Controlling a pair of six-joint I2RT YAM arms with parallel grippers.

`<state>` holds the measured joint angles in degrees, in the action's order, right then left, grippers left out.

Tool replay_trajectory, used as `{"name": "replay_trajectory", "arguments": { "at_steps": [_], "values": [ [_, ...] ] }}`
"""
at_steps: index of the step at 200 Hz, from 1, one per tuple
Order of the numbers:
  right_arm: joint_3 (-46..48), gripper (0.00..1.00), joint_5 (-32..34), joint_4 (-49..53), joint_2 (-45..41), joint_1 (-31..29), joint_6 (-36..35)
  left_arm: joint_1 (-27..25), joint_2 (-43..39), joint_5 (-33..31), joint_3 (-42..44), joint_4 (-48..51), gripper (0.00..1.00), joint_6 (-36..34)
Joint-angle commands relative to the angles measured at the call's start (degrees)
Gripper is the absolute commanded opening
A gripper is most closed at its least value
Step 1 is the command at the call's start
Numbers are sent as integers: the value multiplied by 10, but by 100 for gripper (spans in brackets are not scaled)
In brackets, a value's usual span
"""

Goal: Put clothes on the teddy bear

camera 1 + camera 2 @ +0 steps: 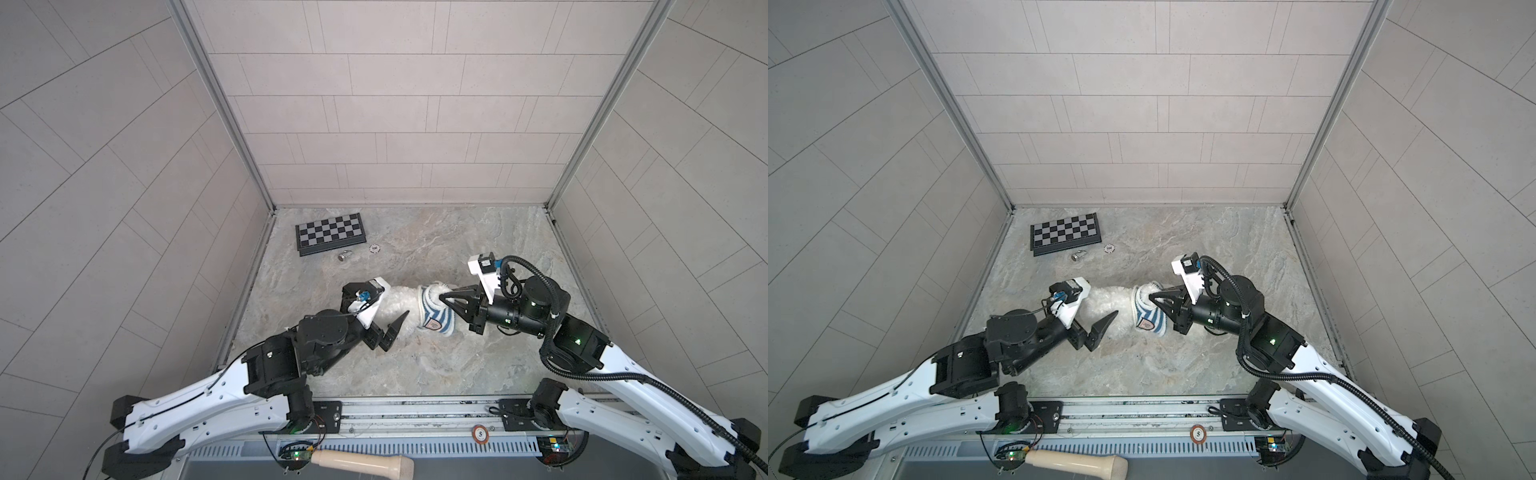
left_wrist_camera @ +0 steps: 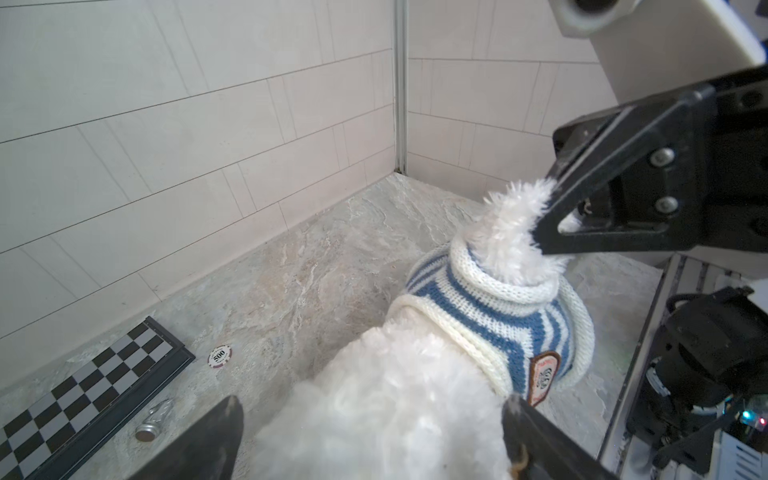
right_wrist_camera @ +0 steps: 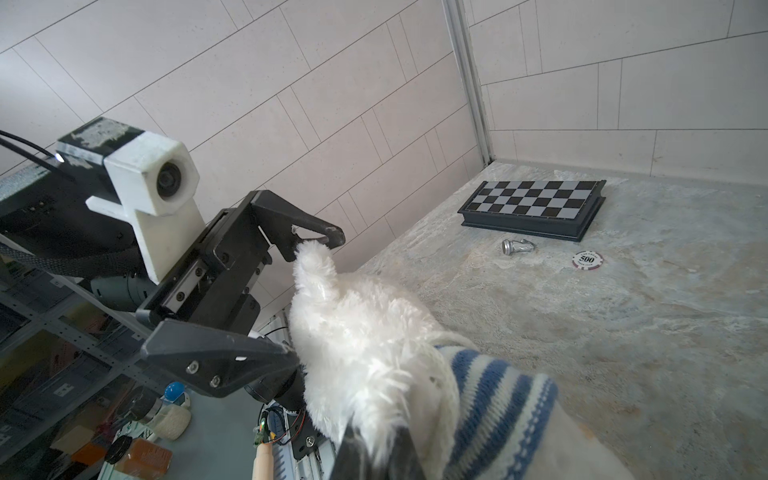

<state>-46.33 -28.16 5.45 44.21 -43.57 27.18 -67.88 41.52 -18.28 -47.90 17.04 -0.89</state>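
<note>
The teddy bear [image 1: 405, 299] lies mid-table, a fluffy white plush; its face is hidden. A blue-and-white striped shirt [image 1: 432, 320] covers its right-hand end. My left gripper [image 1: 392, 305] is open, its fingers [image 2: 220, 436] standing either side of the bear's bare plush body [image 2: 395, 395] without squeezing it. My right gripper [image 1: 442, 297] is shut on a tuft of the bear's plush [image 2: 511, 224] that sticks out of the shirt's rolled white opening [image 2: 498, 286]. In the right wrist view the gripper [image 3: 374, 453] pinches white fur beside the striped knit [image 3: 498, 395].
A folded chessboard [image 1: 331, 233] lies at the back left, with a silver chess piece [image 1: 344, 255] and a poker chip [image 1: 375, 248] just in front of it. Tiled walls close three sides. A wooden handle [image 1: 361, 461] lies below the front rail.
</note>
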Motion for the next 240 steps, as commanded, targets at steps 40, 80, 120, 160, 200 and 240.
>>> {"name": "replay_trajectory", "arguments": {
  "at_steps": [40,80,120,160,200,240],
  "values": [
    [-30,0,-64,1,-2,2,-48,8,66,72,-14,21,100,-121],
    [-29,0,-83,-16,13,2,-33,8,81,118,-12,-20,96,-137],
    [-17,0,-78,-22,4,2,-36,8,94,162,-28,-28,79,-137],
    [-16,0,-84,-22,5,2,-34,8,108,171,-36,-40,78,-135],
    [-11,0,-97,-27,2,1,-34,8,105,200,-39,-63,87,-149],
    [-9,0,-107,-31,3,-1,-34,8,112,199,-50,-61,86,-152]
  ]
}}
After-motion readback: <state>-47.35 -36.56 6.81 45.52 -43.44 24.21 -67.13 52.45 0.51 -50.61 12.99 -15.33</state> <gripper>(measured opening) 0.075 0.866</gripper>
